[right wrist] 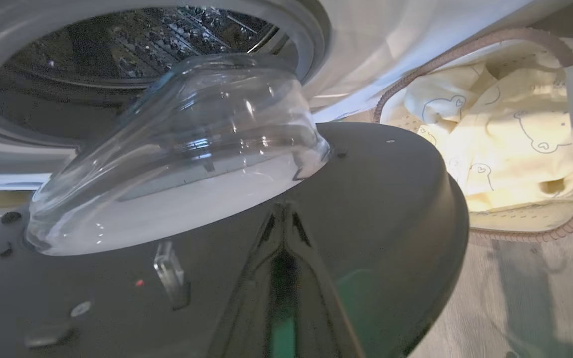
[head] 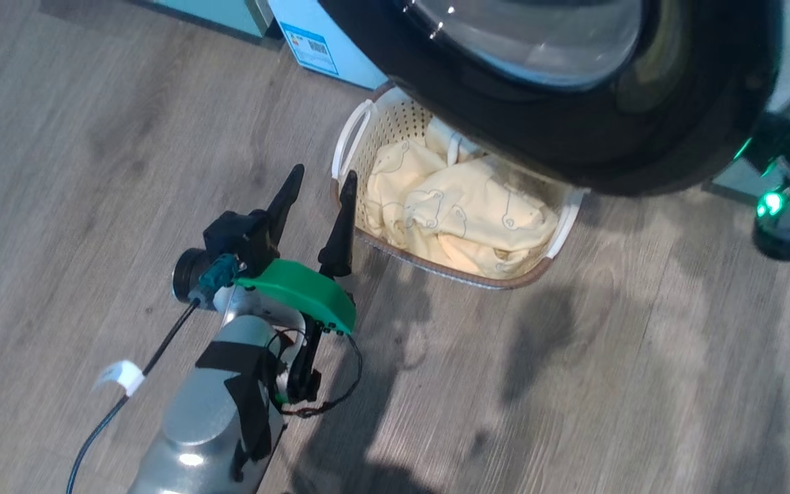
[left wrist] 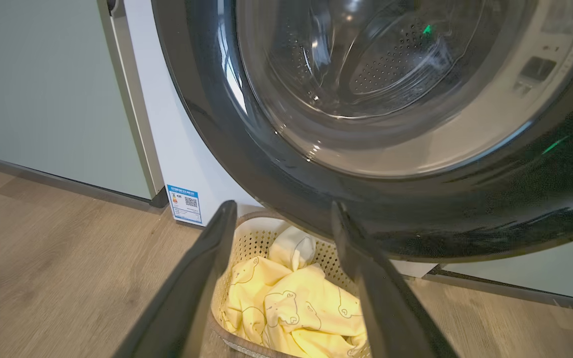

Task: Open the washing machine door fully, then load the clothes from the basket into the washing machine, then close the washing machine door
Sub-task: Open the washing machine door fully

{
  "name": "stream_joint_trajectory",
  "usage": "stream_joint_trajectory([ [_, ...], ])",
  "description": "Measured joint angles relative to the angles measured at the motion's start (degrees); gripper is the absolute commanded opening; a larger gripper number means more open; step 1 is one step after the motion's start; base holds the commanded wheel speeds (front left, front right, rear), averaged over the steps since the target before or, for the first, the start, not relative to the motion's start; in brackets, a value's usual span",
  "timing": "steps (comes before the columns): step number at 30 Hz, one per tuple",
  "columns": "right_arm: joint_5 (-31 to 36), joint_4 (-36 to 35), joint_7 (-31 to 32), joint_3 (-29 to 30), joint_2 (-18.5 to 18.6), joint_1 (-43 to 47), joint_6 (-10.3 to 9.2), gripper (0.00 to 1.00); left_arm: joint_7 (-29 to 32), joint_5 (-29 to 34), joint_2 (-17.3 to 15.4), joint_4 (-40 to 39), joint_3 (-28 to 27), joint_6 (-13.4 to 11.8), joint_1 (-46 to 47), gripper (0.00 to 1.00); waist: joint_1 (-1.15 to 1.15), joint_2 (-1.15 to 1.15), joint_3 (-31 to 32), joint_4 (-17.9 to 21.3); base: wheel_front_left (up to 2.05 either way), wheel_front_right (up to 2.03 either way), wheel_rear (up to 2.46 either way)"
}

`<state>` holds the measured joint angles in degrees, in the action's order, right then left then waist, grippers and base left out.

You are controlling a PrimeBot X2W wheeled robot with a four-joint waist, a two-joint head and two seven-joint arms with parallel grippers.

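The washing machine door (head: 573,147), black-rimmed with a clear glass bowl (right wrist: 182,149), stands swung out over the far part of the basket (head: 352,130). The basket sits on the floor and holds the pale yellow bear-print clothes (head: 457,206). My left gripper (head: 323,175) hovers open and empty just left of the basket; in its wrist view its fingers (left wrist: 202,283) frame the clothes (left wrist: 296,303) below the door's rim (left wrist: 266,169). My right gripper (right wrist: 281,209) is shut, its tips against the door's dark inner face (right wrist: 391,209). The washing machine's steel drum (right wrist: 117,64) lies open behind.
The washing machine's white front (left wrist: 187,139) carries a blue sticker (left wrist: 183,204). A pale-green cabinet (left wrist: 43,89) stands to its left. Wood-look floor (head: 573,384) spreads in front of the basket. My right arm's wrist with a green light (head: 775,209) sits beside the door's right edge.
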<state>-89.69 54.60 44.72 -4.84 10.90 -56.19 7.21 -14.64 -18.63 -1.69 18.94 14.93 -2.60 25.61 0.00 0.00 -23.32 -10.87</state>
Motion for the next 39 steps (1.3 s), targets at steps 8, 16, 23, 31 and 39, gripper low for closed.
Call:
stream_joint_trajectory([
  [8, 0.05, -2.19, 2.16, -2.08, -2.24, 5.08, 0.00, 0.00, 0.00, 0.48, -0.02, 0.76, -0.22, 0.25, -2.87, 1.00, 0.00, 0.00, 3.83, 0.22, 0.00, 0.00, 0.00],
  [16, 0.46, -4.13, 3.81, -3.97, -4.25, 10.59, 0.00, 0.00, 0.00, 1.36, -0.04, 1.94, -1.40, 1.00, -4.97, 1.00, 0.00, 0.00, 7.78, 0.29, 0.00, 0.00, 0.00],
  [23, -0.66, -5.16, 4.22, -4.58, -5.83, 15.04, 0.00, 0.00, 0.00, 1.47, -0.07, 2.46, -1.59, 1.43, -7.56, 1.00, 0.00, 0.00, 11.12, 0.11, 0.00, 0.00, 0.00],
  [31, -2.69, -5.82, 4.54, -6.71, -7.00, 20.11, 0.00, 0.00, 0.00, 2.19, -0.14, 3.44, -1.91, 1.99, -11.21, 1.00, 0.00, 0.00, 15.59, 0.05, 0.00, 0.00, 0.00],
  [39, -8.47, -7.11, 4.03, -13.15, -7.19, 22.15, 0.00, 0.00, 0.00, 2.58, -0.19, 3.81, -2.22, 2.63, -11.72, 1.00, 0.00, 0.00, 17.45, -0.44, 0.00, 0.00, 0.00],
])
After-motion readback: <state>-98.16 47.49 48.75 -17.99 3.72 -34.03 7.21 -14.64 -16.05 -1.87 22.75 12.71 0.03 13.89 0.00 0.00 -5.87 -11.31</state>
